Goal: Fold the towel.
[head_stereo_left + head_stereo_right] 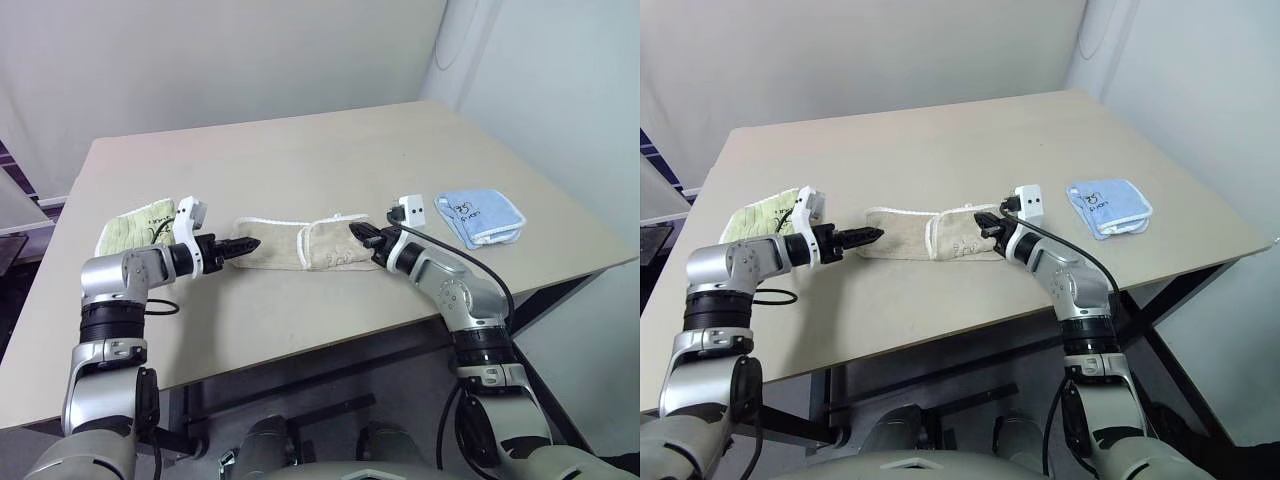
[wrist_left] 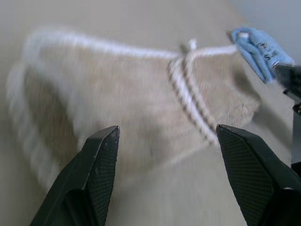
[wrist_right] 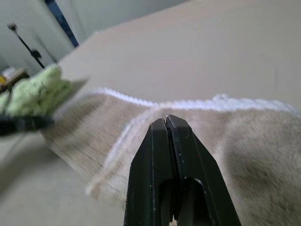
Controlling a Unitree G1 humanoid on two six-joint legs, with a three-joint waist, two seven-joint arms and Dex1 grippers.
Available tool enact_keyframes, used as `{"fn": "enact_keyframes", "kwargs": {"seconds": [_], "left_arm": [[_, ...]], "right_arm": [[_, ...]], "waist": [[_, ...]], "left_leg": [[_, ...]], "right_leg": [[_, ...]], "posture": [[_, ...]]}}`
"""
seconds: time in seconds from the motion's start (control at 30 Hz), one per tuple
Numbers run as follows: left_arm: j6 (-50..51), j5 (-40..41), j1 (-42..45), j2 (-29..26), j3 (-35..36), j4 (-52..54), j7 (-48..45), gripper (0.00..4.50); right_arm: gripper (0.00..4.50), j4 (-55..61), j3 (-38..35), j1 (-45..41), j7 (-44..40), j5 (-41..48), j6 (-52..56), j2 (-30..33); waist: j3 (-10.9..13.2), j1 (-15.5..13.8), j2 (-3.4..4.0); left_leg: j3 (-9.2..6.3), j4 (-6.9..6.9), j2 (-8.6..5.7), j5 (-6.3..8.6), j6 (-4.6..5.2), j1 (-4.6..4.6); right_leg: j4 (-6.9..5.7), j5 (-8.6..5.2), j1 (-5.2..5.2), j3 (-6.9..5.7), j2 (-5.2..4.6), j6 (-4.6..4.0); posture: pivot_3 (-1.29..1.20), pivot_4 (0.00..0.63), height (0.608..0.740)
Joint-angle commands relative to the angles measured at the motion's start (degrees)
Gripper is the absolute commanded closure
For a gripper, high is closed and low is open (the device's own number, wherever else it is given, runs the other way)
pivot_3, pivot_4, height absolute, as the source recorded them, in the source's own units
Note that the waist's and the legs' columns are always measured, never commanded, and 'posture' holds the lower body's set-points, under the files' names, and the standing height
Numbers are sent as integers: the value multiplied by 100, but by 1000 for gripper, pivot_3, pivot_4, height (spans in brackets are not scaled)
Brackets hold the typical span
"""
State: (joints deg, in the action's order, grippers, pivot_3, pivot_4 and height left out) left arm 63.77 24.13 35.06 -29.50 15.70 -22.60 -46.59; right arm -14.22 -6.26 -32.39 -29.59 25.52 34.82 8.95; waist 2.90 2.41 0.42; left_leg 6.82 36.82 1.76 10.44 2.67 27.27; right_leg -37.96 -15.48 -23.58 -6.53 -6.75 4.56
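The beige towel point(image 1: 300, 243) with white corded edging lies folded in a long strip across the middle of the table, one end lapped over the other. My left gripper point(image 1: 247, 244) points at its left end, just off the cloth. In the left wrist view its fingers point(image 2: 101, 160) stand wide open with nothing between them. My right gripper point(image 1: 358, 233) hovers over the towel's right end. Its fingers point(image 3: 160, 141) are pressed together in the right wrist view, with no cloth showing between them.
A pale-green folded cloth point(image 1: 135, 228) lies on the table behind my left arm. A small light-blue folded cloth point(image 1: 480, 214) sits near the table's right edge point(image 1: 600, 262). The wooden tabletop point(image 1: 300, 150) stretches bare toward the far wall.
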Motion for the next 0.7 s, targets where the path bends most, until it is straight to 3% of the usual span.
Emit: {"fn": "enact_keyframes", "kwargs": {"seconds": [0.03,0.37,0.7], "left_arm": [[480,251,56,-272,322,271,258,1040],[894,305,162,-492,249,-59,721,1040],[775,341,616,291,401,-992,1335,1040]], "right_arm": [[4500,-66,-170,-250,12,210,48,-80],[4500,-250,-113,-263,18,134,7,-226],[4500,-291,-320,-233,243,142,-86,-174]], "waist": [[0,0,0],[-2,13,-3],[-3,-62,-5]], "left_leg": [[0,-7,0,-3,-5,0],[68,-79,8,-27,-42,-10],[85,-72,9,-27,-41,-17]], "right_leg": [[0,1,-4,0,1,-3],[-1,14,-56,20,0,-11],[-2,21,-53,18,-9,-14]], "posture": [[0,0,721],[0,0,721],[0,0,721]]}}
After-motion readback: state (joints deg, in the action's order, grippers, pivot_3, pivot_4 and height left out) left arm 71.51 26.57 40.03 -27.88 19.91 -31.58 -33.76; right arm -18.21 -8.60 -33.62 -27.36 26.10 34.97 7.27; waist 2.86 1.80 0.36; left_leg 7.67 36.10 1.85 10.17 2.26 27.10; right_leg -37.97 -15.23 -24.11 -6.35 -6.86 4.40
